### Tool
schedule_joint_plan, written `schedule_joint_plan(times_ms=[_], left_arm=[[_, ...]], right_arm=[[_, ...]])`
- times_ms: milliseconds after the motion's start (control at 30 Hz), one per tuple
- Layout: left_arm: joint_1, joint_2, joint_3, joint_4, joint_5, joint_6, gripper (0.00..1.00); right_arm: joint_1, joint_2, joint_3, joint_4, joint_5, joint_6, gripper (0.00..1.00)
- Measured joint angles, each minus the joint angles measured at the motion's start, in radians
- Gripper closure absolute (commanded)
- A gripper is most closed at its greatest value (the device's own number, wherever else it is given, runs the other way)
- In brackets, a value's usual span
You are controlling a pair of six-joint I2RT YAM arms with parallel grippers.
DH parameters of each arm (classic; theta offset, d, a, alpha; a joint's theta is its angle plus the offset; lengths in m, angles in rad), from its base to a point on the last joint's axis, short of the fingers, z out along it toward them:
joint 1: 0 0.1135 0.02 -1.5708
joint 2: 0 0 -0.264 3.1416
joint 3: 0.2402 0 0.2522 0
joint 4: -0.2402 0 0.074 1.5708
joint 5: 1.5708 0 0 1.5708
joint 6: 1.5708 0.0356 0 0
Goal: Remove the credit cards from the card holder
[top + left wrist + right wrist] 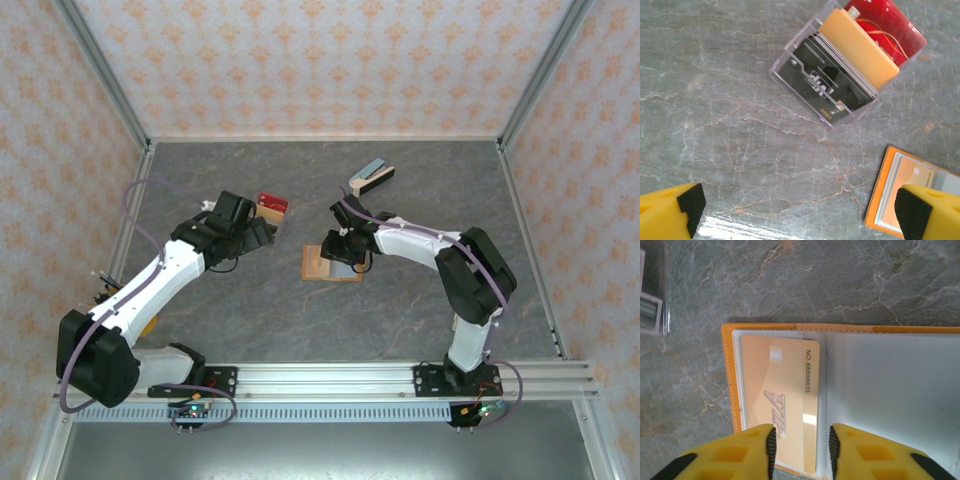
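Note:
The card holder (320, 268) lies open and flat on the table, orange-tan rim with clear sleeves (890, 390). A tan VIP card (780, 390) sits in its left sleeve. My right gripper (800, 446) hovers right over that card, open with a narrow gap, its black pads (771, 447) straddling the card's right half near the fold. It shows above the holder's right part (342, 248). My left gripper (801, 212) is open wide over bare table, with the holder's corner (879, 200) beside its right finger. It hangs left of the holder (262, 232).
A clear plastic box (790, 75) holds black cards, a tan card and a red one (271, 207), and stands by the left gripper. A grey-blue and black wedge-shaped thing (372, 177) lies at the back. Metal posts and patterned walls bound the table.

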Motion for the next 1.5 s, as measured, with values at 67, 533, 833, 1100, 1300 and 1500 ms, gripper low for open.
schedule_joint_plan(times_ms=[67,533,833,1100,1300,1500], left_arm=[[0.0,0.01,-0.001,0.019,0.019,0.02,0.0],[0.0,0.075,-0.006,0.108,0.164,0.072,0.0],[0.0,0.083,-0.009,0.134,0.207,0.072,0.0],[-0.001,0.1,-0.016,0.158,0.241,0.072,0.0],[-0.008,0.119,-0.017,0.163,0.247,0.072,0.0],[-0.035,0.144,-0.017,0.187,0.268,0.071,0.0]], right_arm=[[-0.006,0.013,0.006,0.002,-0.003,0.014,0.71],[-0.033,0.095,0.056,-0.001,-0.037,0.031,0.78],[-0.039,0.114,0.073,-0.006,-0.055,0.014,0.8],[-0.04,0.143,0.112,-0.033,-0.079,-0.042,0.82],[-0.042,0.154,0.132,-0.077,-0.085,-0.122,0.88],[-0.043,0.148,0.132,-0.119,-0.072,-0.224,0.89]])
